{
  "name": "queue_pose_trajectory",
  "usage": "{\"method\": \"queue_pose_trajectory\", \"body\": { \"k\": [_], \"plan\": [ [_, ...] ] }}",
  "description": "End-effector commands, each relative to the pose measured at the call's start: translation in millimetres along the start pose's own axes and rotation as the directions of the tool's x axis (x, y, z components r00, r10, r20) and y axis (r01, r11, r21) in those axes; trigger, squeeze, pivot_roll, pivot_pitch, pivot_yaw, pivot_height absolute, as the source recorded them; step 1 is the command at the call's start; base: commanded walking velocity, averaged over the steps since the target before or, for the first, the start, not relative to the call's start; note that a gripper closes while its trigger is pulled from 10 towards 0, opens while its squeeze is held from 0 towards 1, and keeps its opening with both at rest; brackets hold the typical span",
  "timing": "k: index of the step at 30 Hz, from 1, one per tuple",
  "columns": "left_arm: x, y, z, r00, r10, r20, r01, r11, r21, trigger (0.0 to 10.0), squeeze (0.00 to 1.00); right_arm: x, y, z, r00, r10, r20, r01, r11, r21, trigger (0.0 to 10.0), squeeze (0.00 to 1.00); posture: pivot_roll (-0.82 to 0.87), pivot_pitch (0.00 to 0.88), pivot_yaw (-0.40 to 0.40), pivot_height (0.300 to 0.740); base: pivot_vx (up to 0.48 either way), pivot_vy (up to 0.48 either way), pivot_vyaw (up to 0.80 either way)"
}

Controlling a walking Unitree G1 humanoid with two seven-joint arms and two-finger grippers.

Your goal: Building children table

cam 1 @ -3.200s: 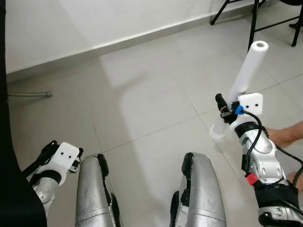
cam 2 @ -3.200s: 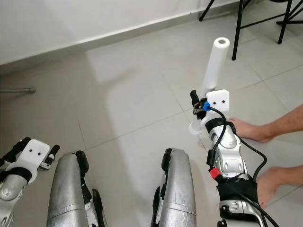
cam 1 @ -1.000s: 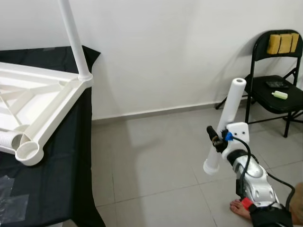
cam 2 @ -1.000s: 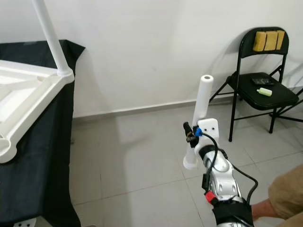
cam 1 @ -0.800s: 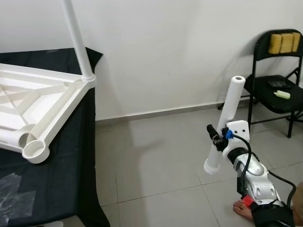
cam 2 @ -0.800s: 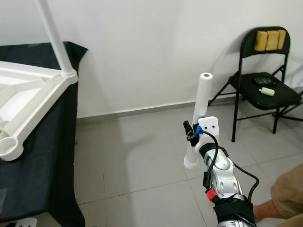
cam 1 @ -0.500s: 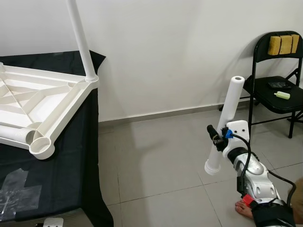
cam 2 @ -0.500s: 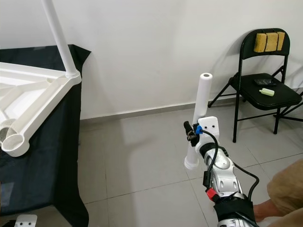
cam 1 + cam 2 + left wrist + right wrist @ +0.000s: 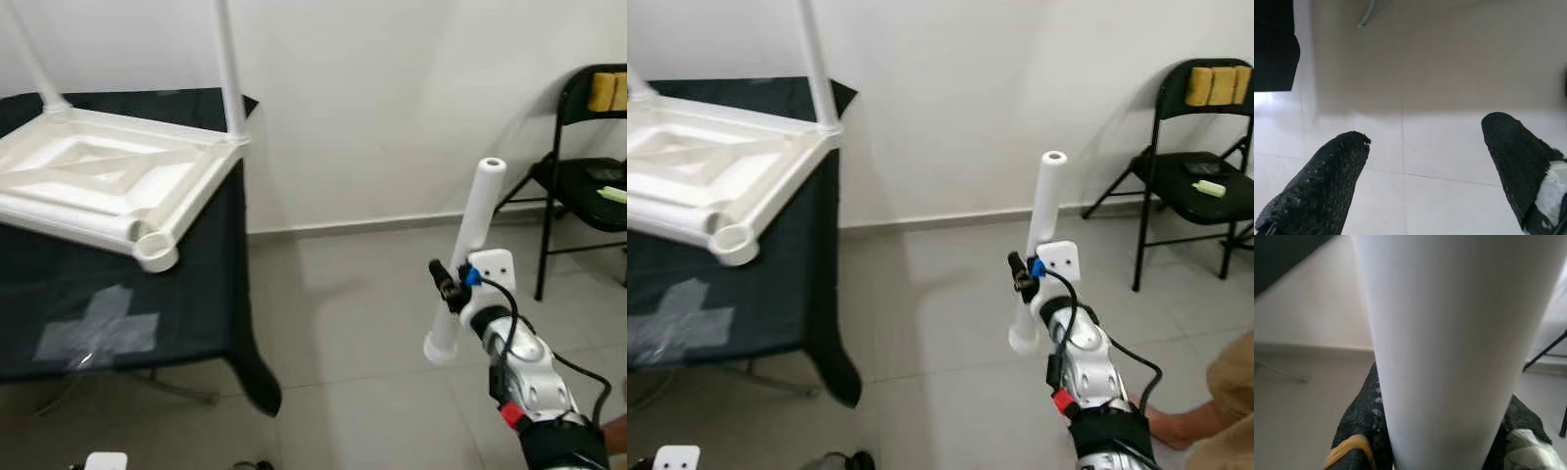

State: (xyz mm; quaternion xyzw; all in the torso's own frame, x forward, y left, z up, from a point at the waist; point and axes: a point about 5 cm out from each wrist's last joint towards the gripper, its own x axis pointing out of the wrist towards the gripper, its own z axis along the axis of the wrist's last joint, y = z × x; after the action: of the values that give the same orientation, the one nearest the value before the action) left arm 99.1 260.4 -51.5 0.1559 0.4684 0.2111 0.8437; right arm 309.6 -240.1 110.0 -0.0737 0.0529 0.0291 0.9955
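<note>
Leftmost, the upturned white plastic children's table [image 9: 118, 181] lies on the black-draped worktop [image 9: 196, 304], its empty round leg socket [image 9: 157, 257] at the near corner facing the robot. Low down, the left pincer [image 9: 1420, 171] hangs spread over bare floor. Well to the right, the right pincer [image 9: 453, 284] pinches the white tubular table leg [image 9: 468, 257], long axis near upright; that arm must carry it leftward to the socket.

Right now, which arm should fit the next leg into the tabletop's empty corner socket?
Right. The right pincer is shut on the white leg, held upright. The left pincer hangs open over bare floor. The empty socket lies to the robot's left.
</note>
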Motion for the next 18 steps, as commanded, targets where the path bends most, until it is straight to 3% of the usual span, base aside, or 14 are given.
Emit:
{"method": "queue_pose_trajectory", "body": {
  "k": [1,18],
  "plan": [
    [1.7,5.5,19.1,0.997,0.015,0.071,-0.014,1.000,-0.014,10.0,0.00,-1.5,-2.6,1.8,1.000,-0.016,0.009,0.016,1.000,0.000,10.0,0.00,0.11,0.114,-0.034,0.740,0.000,0.000,0.00],
    [0.5,14.0,44.9,0.978,0.024,0.205,-0.016,0.999,-0.042,10.0,0.00,-4.4,0.2,-0.8,1.000,-0.026,0.008,0.026,1.000,0.009,10.0,0.00,0.11,0.104,-0.022,0.740,0.000,0.000,0.00]
  ]
}}
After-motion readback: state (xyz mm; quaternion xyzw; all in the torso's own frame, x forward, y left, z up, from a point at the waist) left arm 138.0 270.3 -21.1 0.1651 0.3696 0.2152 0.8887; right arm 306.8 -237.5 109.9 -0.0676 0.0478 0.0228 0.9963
